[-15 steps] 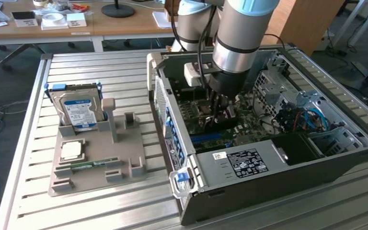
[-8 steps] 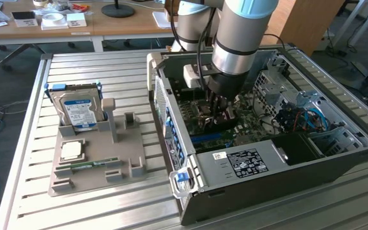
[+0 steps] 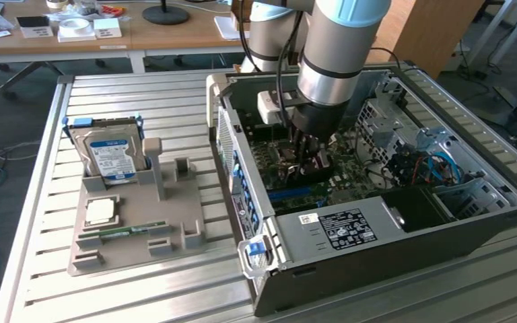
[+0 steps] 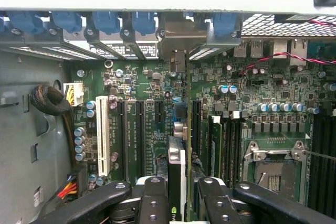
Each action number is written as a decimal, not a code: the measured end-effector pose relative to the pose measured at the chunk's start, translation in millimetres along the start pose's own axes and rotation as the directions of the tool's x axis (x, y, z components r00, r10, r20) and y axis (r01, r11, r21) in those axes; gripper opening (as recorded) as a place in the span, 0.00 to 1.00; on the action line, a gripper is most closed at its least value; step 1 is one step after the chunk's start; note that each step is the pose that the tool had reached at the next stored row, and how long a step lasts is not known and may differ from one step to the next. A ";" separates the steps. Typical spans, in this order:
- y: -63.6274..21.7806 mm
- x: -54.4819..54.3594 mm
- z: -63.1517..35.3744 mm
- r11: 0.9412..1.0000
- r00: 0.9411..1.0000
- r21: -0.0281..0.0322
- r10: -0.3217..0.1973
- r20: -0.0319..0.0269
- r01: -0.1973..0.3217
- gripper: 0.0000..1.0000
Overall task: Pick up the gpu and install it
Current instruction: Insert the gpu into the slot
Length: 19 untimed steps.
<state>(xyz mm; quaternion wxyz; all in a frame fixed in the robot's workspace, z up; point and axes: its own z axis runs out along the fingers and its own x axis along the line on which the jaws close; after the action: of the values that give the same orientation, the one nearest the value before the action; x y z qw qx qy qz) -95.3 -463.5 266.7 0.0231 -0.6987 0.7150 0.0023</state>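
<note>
- Gripper [image 4: 177, 195] was down inside the open computer case [image 3: 375, 235], its two black fingers [image 4: 152, 198] pressed against either face of the gpu [image 4: 177, 163], so it held the card.
- In the exterior view, the gripper [image 3: 311, 158] hung straight down from the arm over the middle of the case, with the dark gpu [image 3: 309, 177] at its tip.
- The gpu stood upright and edge-on over the green motherboard [image 4: 147, 82], in line with the black expansion slots [image 4: 139, 129] and beside the white slot [image 4: 102, 135].
- Its metal bracket end pointed at the rear wall with the blue clips [image 4: 105, 22].
- I could not tell whether the card's edge was seated in a slot.
- On the slatted table [image 3: 106, 296], toward the exterior view's left of the case, a grey holder [image 3: 182, 222] carried a hard drive [image 3: 115, 158] standing upright, a processor chip [image 3: 101, 210] and a green RAM stick [image 3: 132, 231].
</note>
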 end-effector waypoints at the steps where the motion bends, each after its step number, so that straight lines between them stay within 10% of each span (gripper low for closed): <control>1: -0.1 0.0 0.0 1.000 1.000 0.000 0.000 0.000 0.000 0.27; 19: -1.5 0.0 1.2 1.000 1.000 -0.008 0.000 -0.005 0.000 0.27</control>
<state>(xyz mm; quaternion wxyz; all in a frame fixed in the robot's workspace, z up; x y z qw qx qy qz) -93.8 -463.5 265.5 0.0182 -0.6988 0.7150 0.0035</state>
